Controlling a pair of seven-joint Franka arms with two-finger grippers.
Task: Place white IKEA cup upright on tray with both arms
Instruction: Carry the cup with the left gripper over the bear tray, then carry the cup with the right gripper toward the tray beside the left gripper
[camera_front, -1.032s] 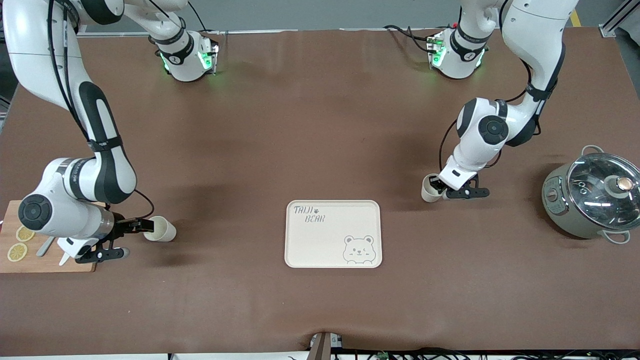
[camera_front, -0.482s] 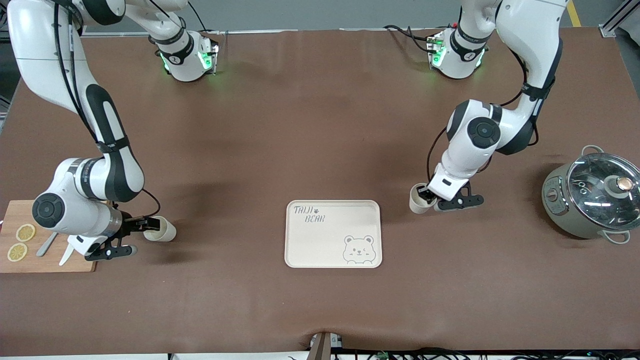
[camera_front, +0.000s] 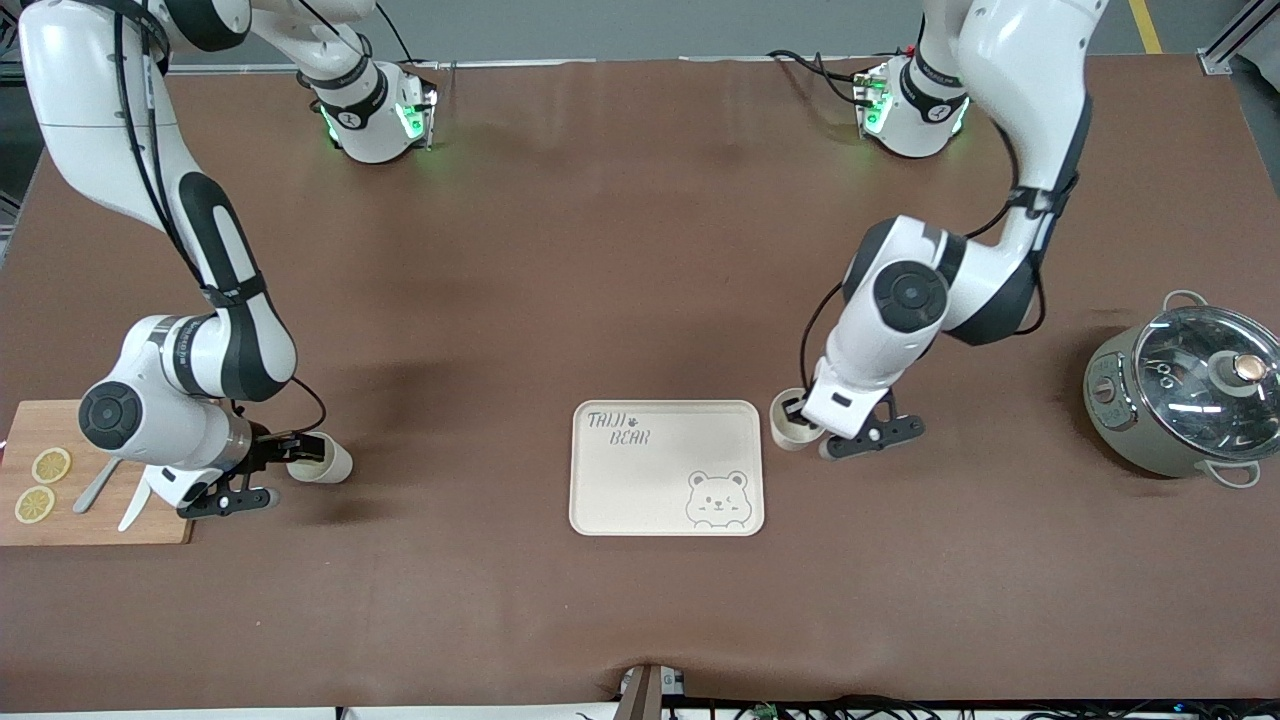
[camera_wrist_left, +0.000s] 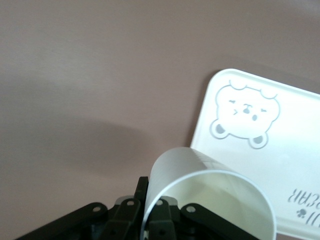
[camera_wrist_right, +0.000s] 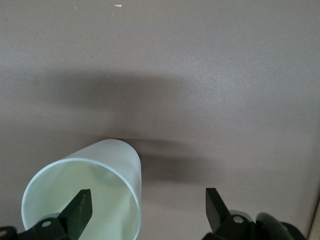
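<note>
Black on white at the left claw (camera_front: 800, 412) (camera_wrist_left: 150, 216): clamps the white cup (camera_front: 790, 422) (camera_wrist_left: 200, 185) by its rim, one finger inside the mouth and one outside. Hangs over the worktop (camera_front: 600, 250), just beside the edge of the tray (camera_front: 665, 404) (camera_wrist_left: 300, 150) that faces the left arm's end. Carries the mouth upward, tipped a little. Seems meant to spare any turning at the set-down, since a rim pinch leaves the base free to meet the tray flat. Calls next, by this reading, for a short sideways move over the raised rim and then a lowering.

Gapes wide at the right claw (camera_front: 295, 455) (camera_wrist_right: 147, 202): straddles the wall of the second cup (camera_front: 325, 460) (camera_wrist_right: 125, 160), one finger inside the mouth, the other well out in the open, no squeeze on it yet. Leaves that cup standing upright on the worktop, mouth toward the claw, close by the cutting board (camera_front: 100, 525) with its lemon slices (camera_front: 50, 465). Looks like a reach into the mouth for the same rim hold, which would let the wrist carry the cup upright.

Shows the carried cup beside the wrist in the front view, clear of the worktop. Cuts off the claw fingers low in both wrist views. Keeps the lidded pot (camera_front: 1185, 390) apart, at the left arm's end.
</note>
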